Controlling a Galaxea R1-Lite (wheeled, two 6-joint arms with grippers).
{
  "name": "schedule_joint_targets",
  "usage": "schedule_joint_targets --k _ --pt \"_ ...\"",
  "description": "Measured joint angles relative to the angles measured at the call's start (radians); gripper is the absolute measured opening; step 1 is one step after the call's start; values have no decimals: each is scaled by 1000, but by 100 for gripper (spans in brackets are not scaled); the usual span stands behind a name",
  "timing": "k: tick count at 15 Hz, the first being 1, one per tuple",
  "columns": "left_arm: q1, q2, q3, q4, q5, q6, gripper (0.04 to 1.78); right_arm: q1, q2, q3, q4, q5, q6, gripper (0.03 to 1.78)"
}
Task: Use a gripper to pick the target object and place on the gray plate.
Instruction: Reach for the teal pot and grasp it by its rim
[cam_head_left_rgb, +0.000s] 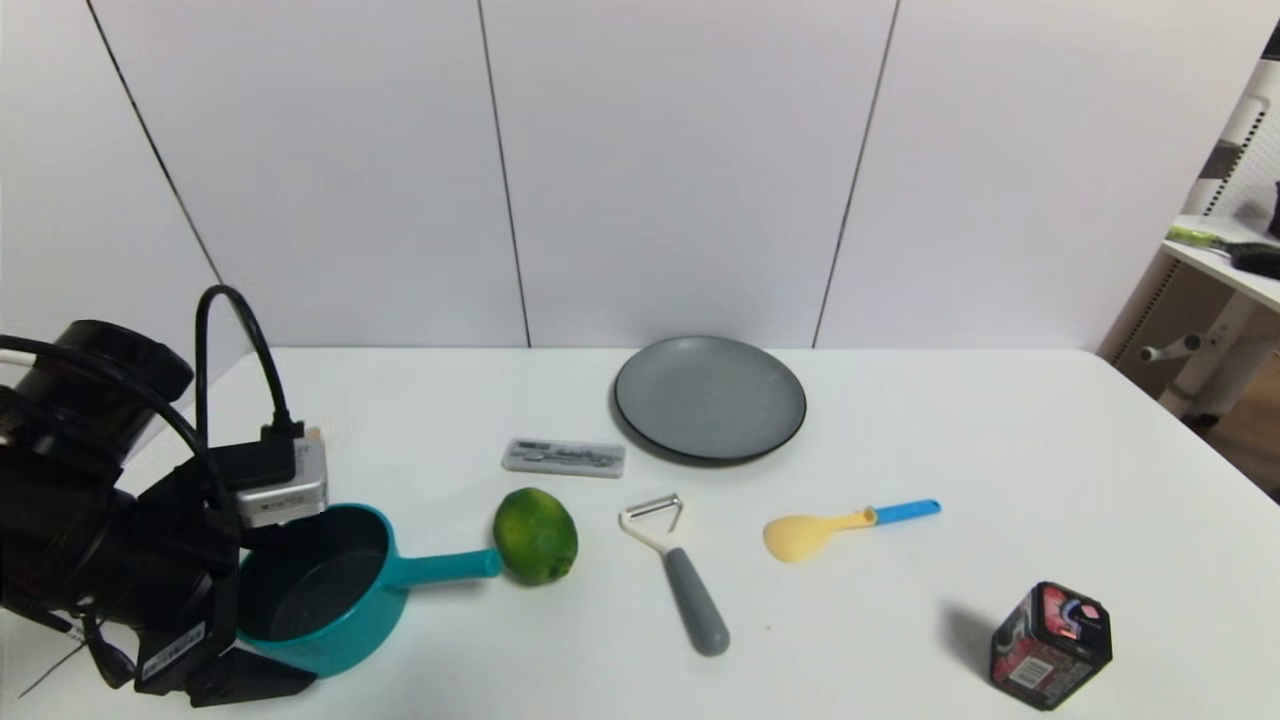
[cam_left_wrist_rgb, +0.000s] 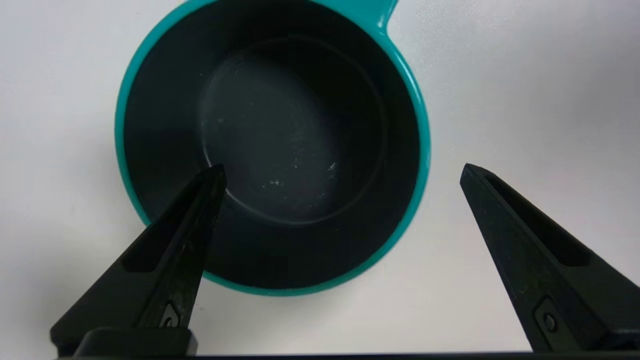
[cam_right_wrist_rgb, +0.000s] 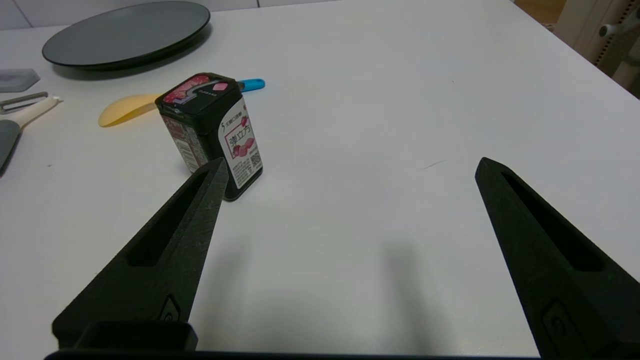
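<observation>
The teal saucepan (cam_head_left_rgb: 320, 590) stands at the table's front left, its handle pointing right toward the lime (cam_head_left_rgb: 536, 535). In the left wrist view its dark interior (cam_left_wrist_rgb: 270, 140) fills the middle. My left gripper (cam_left_wrist_rgb: 342, 167) is open right above it. One finger (cam_left_wrist_rgb: 185, 235) hangs over the pan's inside, and the other (cam_left_wrist_rgb: 520, 240) is outside the rim over bare table. The pan's wall lies between them, untouched. The gray plate (cam_head_left_rgb: 710, 398) lies at the back centre and holds nothing. My right gripper (cam_right_wrist_rgb: 347, 165) is open and empty above the table's front right.
A gray rectangular case (cam_head_left_rgb: 564, 457), a peeler (cam_head_left_rgb: 680, 575) and a yellow spoon with a blue handle (cam_head_left_rgb: 830, 530) lie to the right of the pan. A black gum box (cam_head_left_rgb: 1052, 645) stands front right, close to one right finger (cam_right_wrist_rgb: 212, 135).
</observation>
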Motion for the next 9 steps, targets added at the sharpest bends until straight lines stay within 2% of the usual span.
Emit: schedule_joint_targets --k 9 --pt "-13 56 64 -47 0 10 169 0 0 -1 0 0 0 171"
